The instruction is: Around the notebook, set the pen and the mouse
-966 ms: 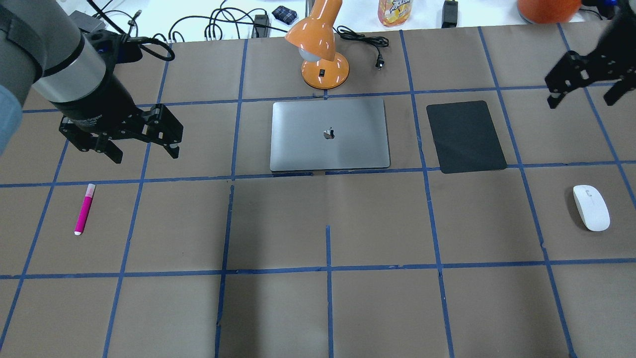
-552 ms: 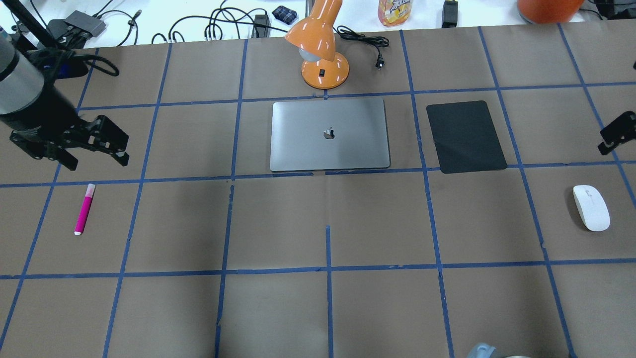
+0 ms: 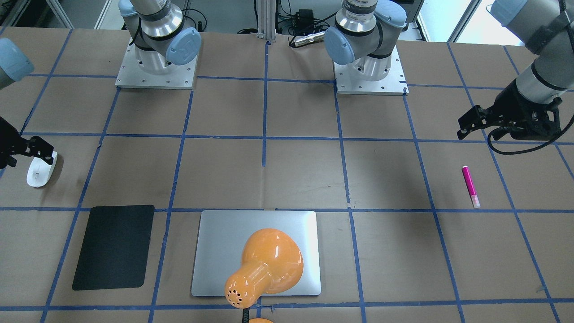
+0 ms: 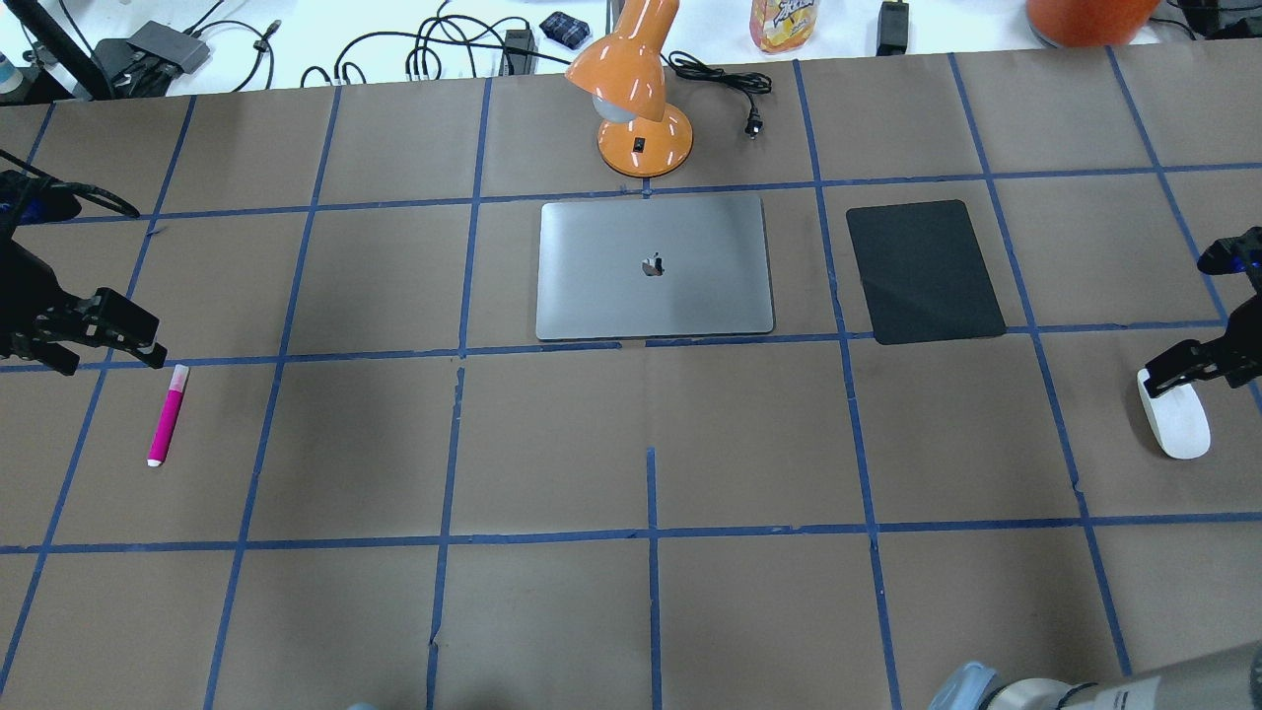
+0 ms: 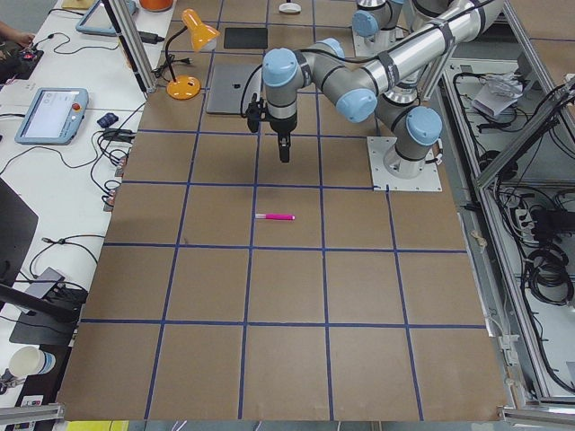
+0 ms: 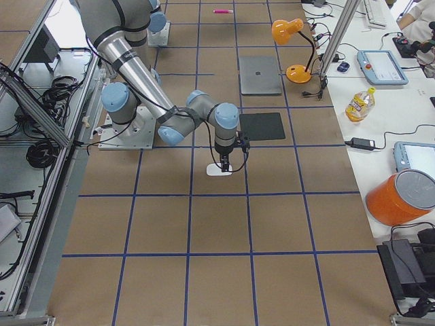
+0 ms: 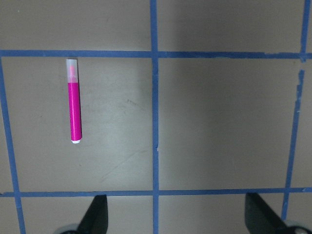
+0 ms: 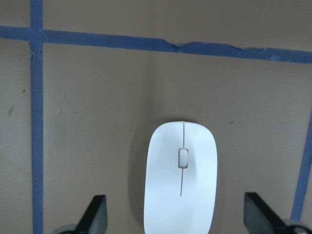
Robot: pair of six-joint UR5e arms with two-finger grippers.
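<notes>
Table: brown paper-covered table top (image 4: 552, 444) marked into squares by blue tape lines.
Notebook: large flat silver-grey metallic notebook (image 4: 653, 266), closed, lying at the middle of the far half of the table, with nothing set beside its left edge or along its near edge.
Mat: matte black rectangular mat (image 4: 925, 271), flat, near the notebook on the robot's right side.
Lamp: glossy orange desk lamp (image 4: 646, 148), its base just beyond the notebook's far edge.
Left gripper: black two-finger left gripper (image 4: 106, 357), fingers spread wide and empty, over the table just beyond the pen's pale end; the pen is off to one side, not between the fingers.
Right gripper: black two-finger right gripper (image 8: 176, 217), open, above the mouse, not yet down around it.
Mouse: smooth white oval mouse (image 4: 1178, 419), on the table far to the robot's right, well apart from the notebook.
Pen: slim magenta-pink pen (image 4: 166, 414), flat in a square far to the robot's left, well apart from the notebook.
</notes>
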